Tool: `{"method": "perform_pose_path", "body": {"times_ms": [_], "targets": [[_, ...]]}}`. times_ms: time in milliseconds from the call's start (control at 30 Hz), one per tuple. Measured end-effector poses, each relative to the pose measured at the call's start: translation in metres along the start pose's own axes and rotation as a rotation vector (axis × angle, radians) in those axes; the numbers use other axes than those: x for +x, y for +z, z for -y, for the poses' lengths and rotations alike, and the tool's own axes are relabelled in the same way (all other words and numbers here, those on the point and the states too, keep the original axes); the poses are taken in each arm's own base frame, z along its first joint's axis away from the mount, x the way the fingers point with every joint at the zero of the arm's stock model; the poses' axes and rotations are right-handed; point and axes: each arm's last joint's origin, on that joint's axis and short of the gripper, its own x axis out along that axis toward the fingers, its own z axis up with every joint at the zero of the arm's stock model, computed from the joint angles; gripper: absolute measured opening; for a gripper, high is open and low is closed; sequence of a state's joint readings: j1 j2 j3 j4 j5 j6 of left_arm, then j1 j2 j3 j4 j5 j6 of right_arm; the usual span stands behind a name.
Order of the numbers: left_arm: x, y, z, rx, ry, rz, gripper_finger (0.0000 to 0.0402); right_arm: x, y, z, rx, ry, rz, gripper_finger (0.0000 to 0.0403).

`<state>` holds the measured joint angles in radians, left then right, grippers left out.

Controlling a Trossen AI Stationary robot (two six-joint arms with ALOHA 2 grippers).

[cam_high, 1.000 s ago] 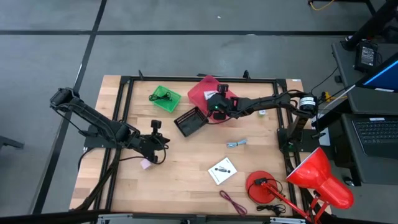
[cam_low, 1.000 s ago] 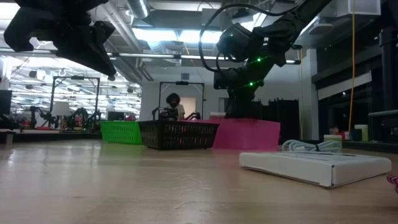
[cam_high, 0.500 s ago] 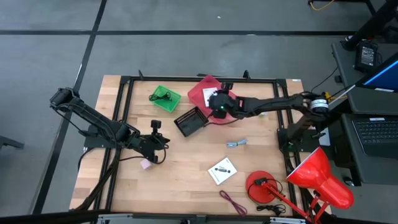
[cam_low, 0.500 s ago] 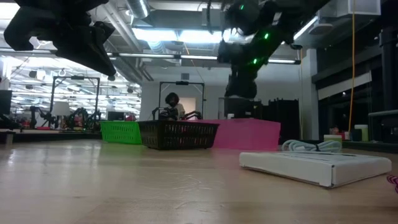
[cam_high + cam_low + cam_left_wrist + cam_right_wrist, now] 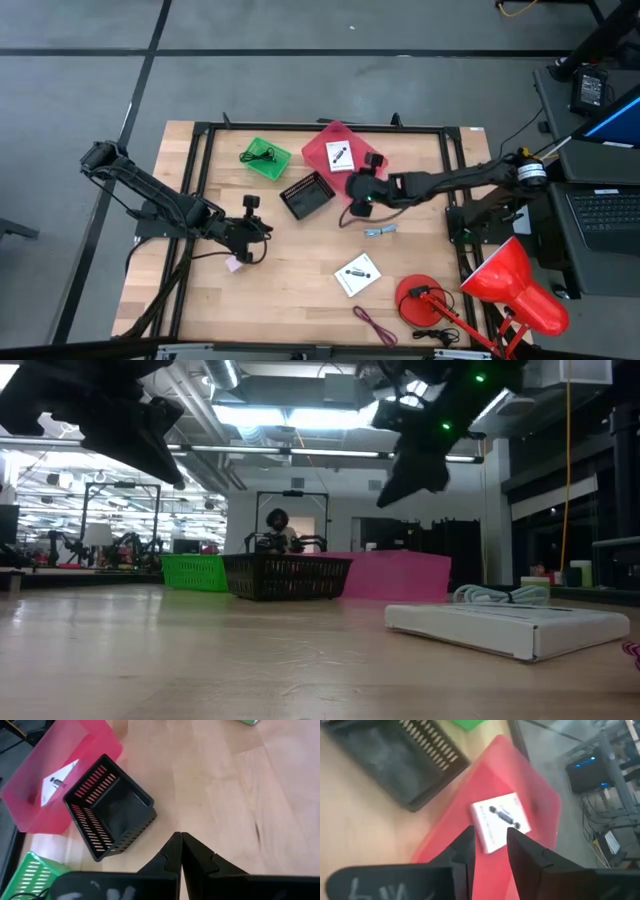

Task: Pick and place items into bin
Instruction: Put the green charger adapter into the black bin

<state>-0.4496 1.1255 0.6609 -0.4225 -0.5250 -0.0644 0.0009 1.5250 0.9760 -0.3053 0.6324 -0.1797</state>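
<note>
Pink, black and green bins are seen from above, grouped at the far middle of a wooden table (image 5: 300, 290). One white card (image 5: 340, 156) with a black mark is already lying inside the pink bin (image 5: 325, 140); a dark tangle of cord is in the green bin (image 5: 266, 159), and the black slatted bin (image 5: 306, 195) between them looks empty in the left wrist view. The right gripper (image 5: 357, 199) is held above the table just in front of the pink bin, its fingers slightly parted with nothing between them. The coming move is judged to turn on the grey-blue piece (image 5: 380, 231): it lies on the wood near this gripper, toward the front and a little to the right, with its long axis running roughly left to right. The second white card (image 5: 358, 274) lies farther toward the front edge, set at a slant, and the thin maroon cord (image 5: 374, 326) is nearer the edge again, beside the base of a red desk lamp (image 5: 425, 303). All three are much closer to the right arm than to the left. The left gripper (image 5: 256, 205) waits over the left half of the table with its fingers pressed together and empty. The tiny pink cube (image 5: 235, 264) rests close beside that arm, well apart from the bins, so the left arm is judged the nearer one for it.
</note>
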Motion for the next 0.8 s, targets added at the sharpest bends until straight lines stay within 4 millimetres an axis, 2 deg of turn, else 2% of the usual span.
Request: {"method": "perform_pose_path", "body": {"times_ms": [200,400,633,800], "targets": [[0.0,0.0,0.0,-0.005,-0.004,0.004,0.0002,-0.007,-0.031,-0.01,0.11,0.01,0.044,0.004],[0.002,0.001,-0.002,0.036,-0.01,0.001,0.0002,-0.025,-0.05,-0.01,0.197,0.031,0.12,0.0004],[0.011,0.009,-0.021,0.042,-0.095,0.057,0.0002,-0.041,-0.064,-0.009,0.251,0.052,0.161,0.0014],[0.019,0.008,-0.042,0.028,-0.076,0.056,0.0003,-0.045,-0.077,-0.012,0.28,0.069,0.162,0.0021]]}}
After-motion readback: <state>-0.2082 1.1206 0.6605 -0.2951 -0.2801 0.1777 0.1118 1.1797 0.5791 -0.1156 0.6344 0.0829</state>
